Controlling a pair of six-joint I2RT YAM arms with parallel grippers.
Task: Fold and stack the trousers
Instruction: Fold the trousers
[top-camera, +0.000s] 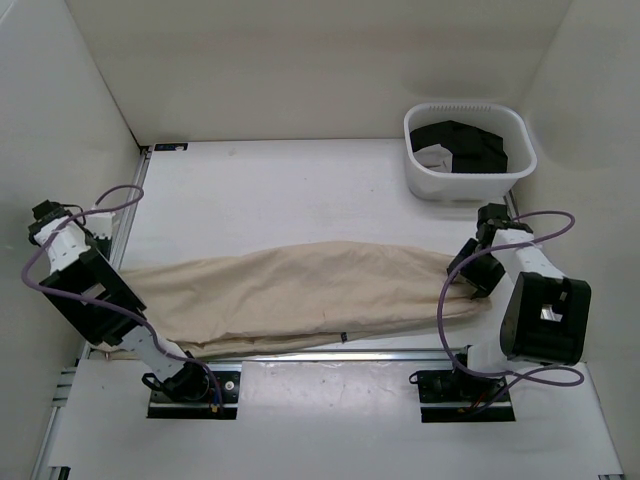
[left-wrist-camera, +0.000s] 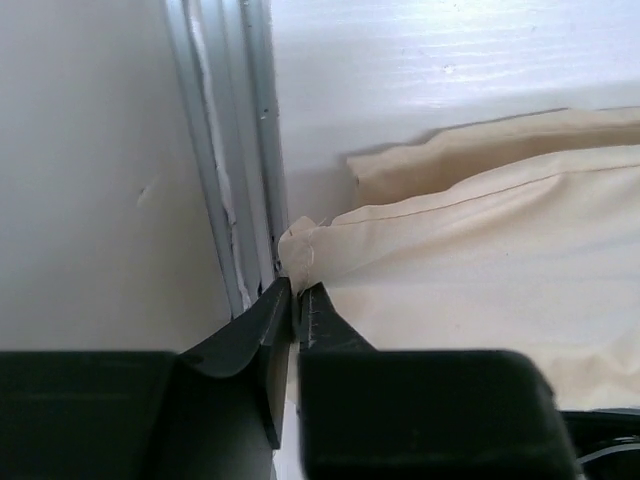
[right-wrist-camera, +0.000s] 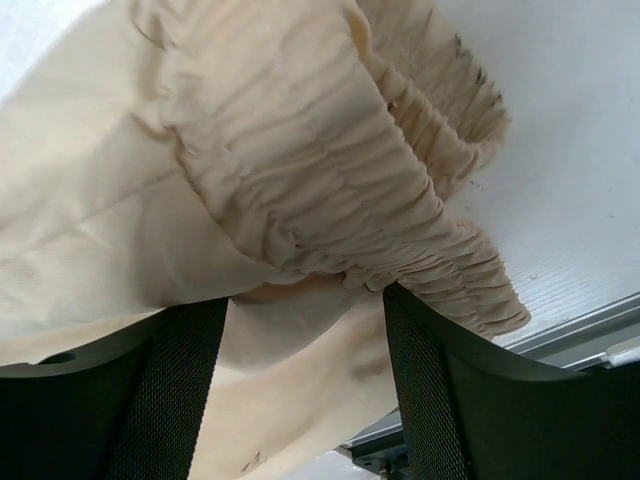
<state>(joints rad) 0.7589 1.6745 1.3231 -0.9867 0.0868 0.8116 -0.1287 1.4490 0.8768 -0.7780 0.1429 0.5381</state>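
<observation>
We see the trousers (top-camera: 300, 290) stretched along the near side of the tabletop (top-camera: 300, 190), their long axis running left to right, with one arm at each end. The left gripper (left-wrist-camera: 296, 292) has its fingers (left-wrist-camera: 262, 320) pressed together on the left corner of the cloth, just beside the edge rail (left-wrist-camera: 225, 200). The right gripper (right-wrist-camera: 303, 298) sits at the right end, fingers (right-wrist-camera: 440, 380) spread, the gathered elastic band (right-wrist-camera: 400, 200) draped between them and not squeezed. We judge that the fold will carry one end along that axis toward the other, so the right side must close first.
</observation>
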